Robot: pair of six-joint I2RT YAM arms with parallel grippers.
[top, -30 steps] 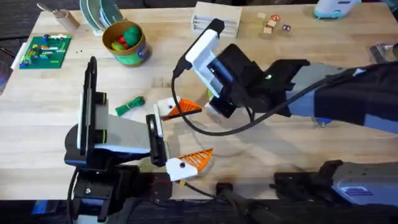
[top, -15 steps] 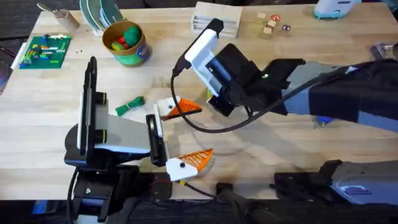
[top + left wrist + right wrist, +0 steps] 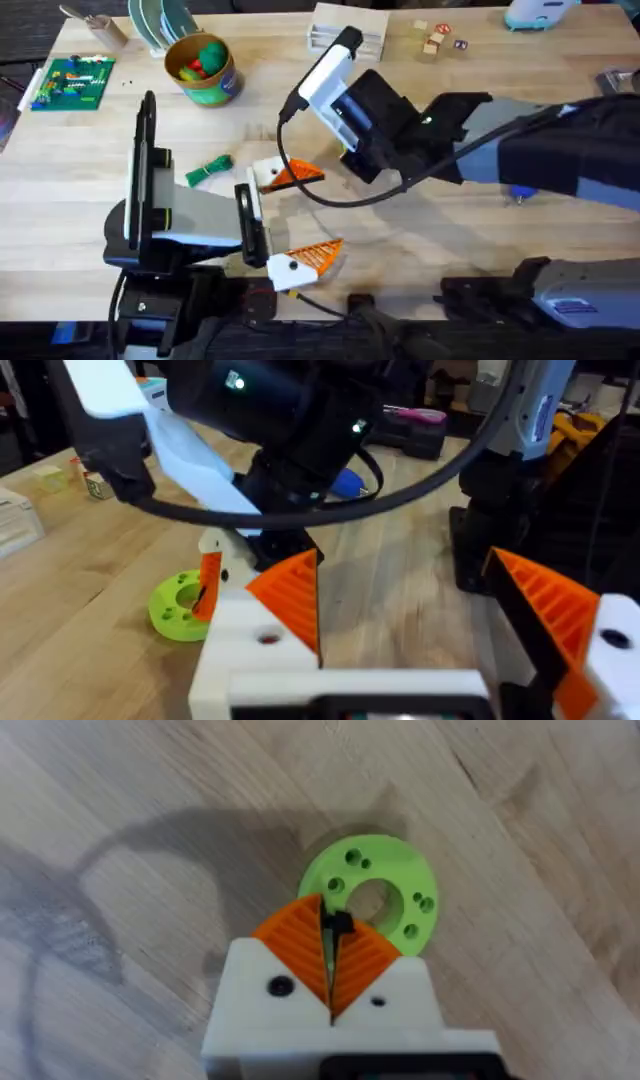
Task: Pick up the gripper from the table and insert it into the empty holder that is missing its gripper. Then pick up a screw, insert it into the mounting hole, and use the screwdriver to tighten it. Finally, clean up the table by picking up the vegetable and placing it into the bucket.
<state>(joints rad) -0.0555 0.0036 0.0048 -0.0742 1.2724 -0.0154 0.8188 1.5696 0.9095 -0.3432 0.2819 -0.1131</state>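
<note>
No readable writing shows anywhere. The right arm reaches across the worktop, wrist bent down, its end effector pressed together on a small dark screw just above a flat green disc with holes. The left end effector is held well above the worktop, its orange pads spread wide. The vegetable lies on the worktop, just beside the left end effector. Well beyond the vegetable stands the bucket, holding red, yellow and green toys.

I can't read any text, label, brand or number on anything in my camera views.
</note>
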